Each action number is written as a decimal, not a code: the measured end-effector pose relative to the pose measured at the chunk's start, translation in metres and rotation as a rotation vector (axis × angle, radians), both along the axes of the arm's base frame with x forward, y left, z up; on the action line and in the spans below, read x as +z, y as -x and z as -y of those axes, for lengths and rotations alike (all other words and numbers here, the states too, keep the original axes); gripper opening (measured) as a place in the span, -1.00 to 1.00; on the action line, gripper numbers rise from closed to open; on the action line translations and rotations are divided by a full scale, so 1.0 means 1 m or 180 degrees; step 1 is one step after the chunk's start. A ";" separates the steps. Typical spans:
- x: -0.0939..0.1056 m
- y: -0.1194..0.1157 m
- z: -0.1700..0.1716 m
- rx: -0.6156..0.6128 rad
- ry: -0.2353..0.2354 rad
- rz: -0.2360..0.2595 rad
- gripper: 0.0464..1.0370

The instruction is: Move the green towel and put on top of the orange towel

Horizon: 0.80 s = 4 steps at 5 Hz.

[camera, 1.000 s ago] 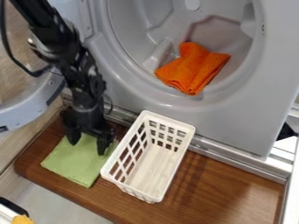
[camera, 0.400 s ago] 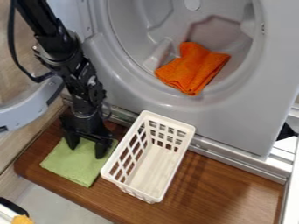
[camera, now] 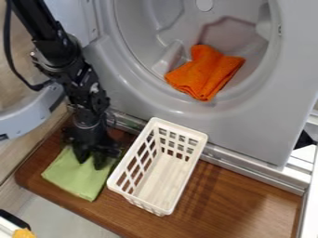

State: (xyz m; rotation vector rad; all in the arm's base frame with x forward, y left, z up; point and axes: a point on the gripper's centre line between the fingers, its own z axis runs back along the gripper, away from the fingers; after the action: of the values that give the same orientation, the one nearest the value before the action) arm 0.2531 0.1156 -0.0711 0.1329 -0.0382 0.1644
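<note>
A grey machine stands behind a brown wooden board.

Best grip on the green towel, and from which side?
I'd pinch a ridge of cloth near the middle of the green towel, coming straight down from above. It lies nearly flat on the wooden board, so its edges offer little to grab from the side, and the white basket stands along one side. The gripper is already over the end nearest the machine.
</note>
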 end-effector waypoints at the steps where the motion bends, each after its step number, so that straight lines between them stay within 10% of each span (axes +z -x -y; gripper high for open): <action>1: 0.014 0.000 0.000 0.0050 -0.0002 0.0053 -0.77; 2: 0.041 -0.001 -0.001 0.0191 -0.0122 0.0162 -0.93; 4: 0.111 -0.011 0.069 -0.0286 0.0301 0.0639 -0.95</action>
State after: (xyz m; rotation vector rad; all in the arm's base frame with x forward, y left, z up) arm 0.2641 0.0471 0.0403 0.0198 -0.2360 0.0891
